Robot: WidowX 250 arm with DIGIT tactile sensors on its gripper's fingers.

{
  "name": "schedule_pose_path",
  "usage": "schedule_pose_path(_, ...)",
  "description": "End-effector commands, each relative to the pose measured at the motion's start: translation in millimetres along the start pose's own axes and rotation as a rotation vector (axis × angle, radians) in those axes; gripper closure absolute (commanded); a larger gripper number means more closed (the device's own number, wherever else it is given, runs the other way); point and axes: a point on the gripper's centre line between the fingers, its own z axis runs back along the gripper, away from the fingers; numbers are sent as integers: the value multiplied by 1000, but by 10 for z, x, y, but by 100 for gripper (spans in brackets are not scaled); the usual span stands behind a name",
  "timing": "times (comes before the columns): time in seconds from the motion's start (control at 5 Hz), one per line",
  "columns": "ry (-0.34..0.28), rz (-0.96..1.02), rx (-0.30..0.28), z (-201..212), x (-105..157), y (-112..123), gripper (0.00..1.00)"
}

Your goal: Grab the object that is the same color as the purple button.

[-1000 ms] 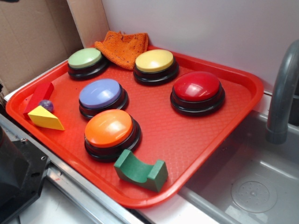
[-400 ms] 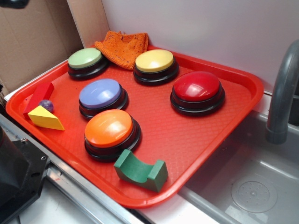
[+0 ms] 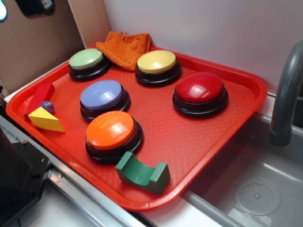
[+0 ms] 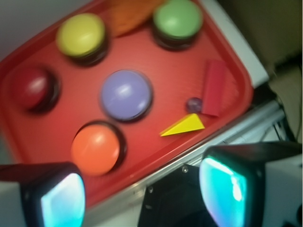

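The object, a tiny purple ball (image 3: pixel 46 107) (image 4: pixel 193 104), lies at the tray's left end between a red rectangular block (image 3: pixel 40 97) (image 4: pixel 214 87) and a yellow wedge (image 3: pixel 46 119) (image 4: pixel 183 126). The purple button (image 3: pixel 102 96) (image 4: pixel 126 94) stands mid-tray on its black base. In the exterior view my gripper (image 3: pixel 35 7) shows only as a dark shape at the top left corner, high above the tray. Seen from the wrist, my gripper (image 4: pixel 144 191) is open, its two fingers wide apart with nothing between them, over the tray's near edge.
On the red tray (image 3: pixel 199 137) also stand green (image 3: pixel 86 61), yellow (image 3: pixel 156 64), red (image 3: pixel 200 91) and orange (image 3: pixel 111 132) buttons, a green arch block (image 3: pixel 142 172) and an orange cloth (image 3: pixel 124 46). A grey sink (image 3: pixel 255 189) with a faucet (image 3: pixel 286 94) lies to the right.
My gripper has come down and to the right into the top left corner of the exterior view. Nothing on the tray has moved.
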Motion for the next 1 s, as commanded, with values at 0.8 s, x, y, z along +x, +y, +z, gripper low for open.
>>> schedule_pose_path(0.8,-92,786,219,-1183,475,832,0)
